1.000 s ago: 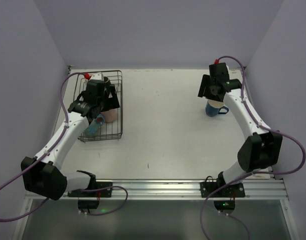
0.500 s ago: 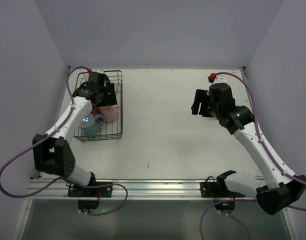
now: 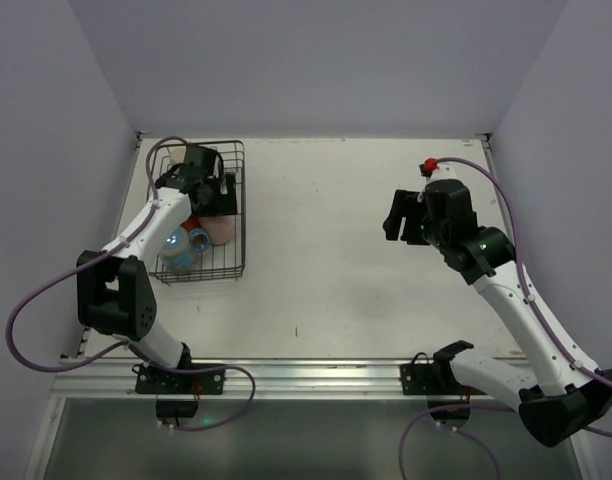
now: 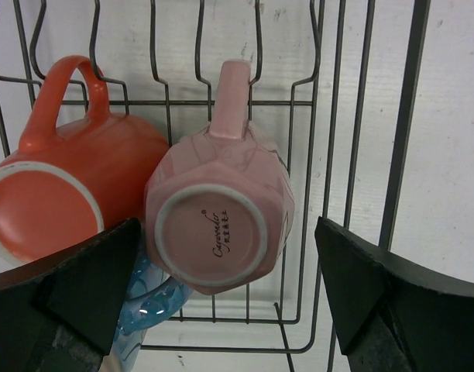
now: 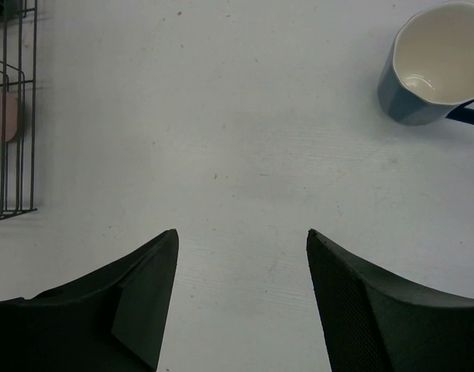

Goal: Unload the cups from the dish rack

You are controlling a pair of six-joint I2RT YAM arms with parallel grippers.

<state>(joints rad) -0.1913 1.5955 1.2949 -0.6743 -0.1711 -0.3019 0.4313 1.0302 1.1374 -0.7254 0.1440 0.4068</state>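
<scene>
The black wire dish rack [image 3: 240, 205] stands at the far left. It holds a pink mug [image 3: 223, 230], an orange-red mug [image 3: 193, 222] and a light blue mug [image 3: 179, 247]. My left gripper [image 3: 208, 188] hovers over the rack, open and empty. In the left wrist view its jaws [image 4: 225, 232] straddle the pink mug [image 4: 218, 225], whose base faces the camera, beside the orange-red mug [image 4: 59, 186] and the light blue mug [image 4: 148, 298]. My right gripper [image 3: 401, 215] is open and empty above bare table [image 5: 242, 236]. A blue mug [image 5: 431, 62] stands upright on the table beyond it.
White walls close in the table on the left, back and right. The rack's wires [image 4: 411, 116] lie below the left gripper. The rack's corner [image 5: 12, 116] shows at the left edge of the right wrist view.
My right gripper has moved off the blue mug, nearer and to the left, leaving it on the table. My left gripper has moved lower over the rack.
</scene>
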